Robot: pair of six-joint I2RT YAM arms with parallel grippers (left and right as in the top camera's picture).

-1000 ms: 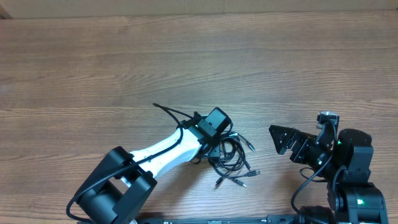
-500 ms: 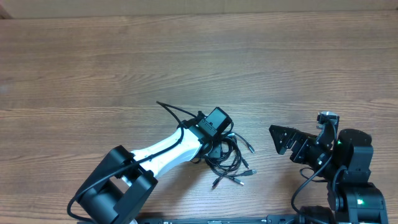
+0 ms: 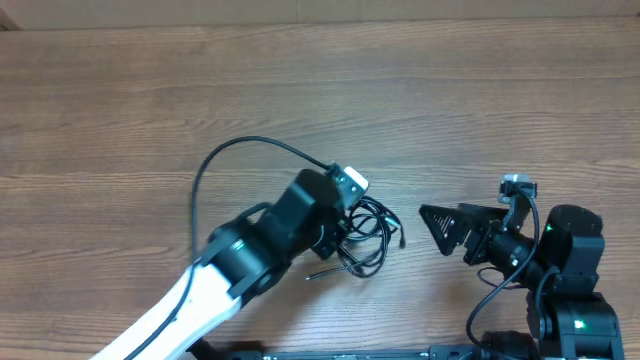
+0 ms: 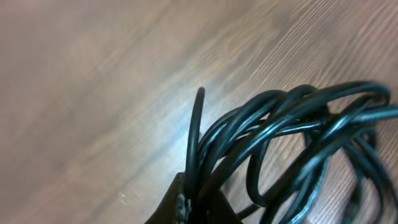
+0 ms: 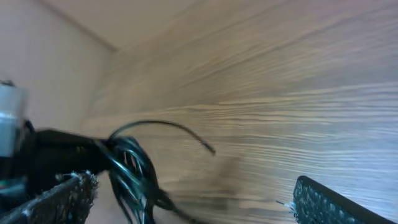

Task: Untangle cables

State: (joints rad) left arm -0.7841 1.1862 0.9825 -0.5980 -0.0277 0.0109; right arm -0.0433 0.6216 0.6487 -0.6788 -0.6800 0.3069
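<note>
Cables (image 3: 369, 238) pinched in left hand (image 4: 189, 204) trail toward the table's (image 3: 300, 100) near edge

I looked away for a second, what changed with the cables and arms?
The left gripper shut on the cables and its arm rose, gathering the spread strands in tighter. The right gripper stayed open at the right, barely moved.

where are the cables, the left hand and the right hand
cables (image 3: 362, 228), overhead view, middle of the tangle
left hand (image 4: 188, 200), left wrist view, shut fingertips pinching the cables
right hand (image 3: 434, 229), overhead view, between its open fingertips
</note>
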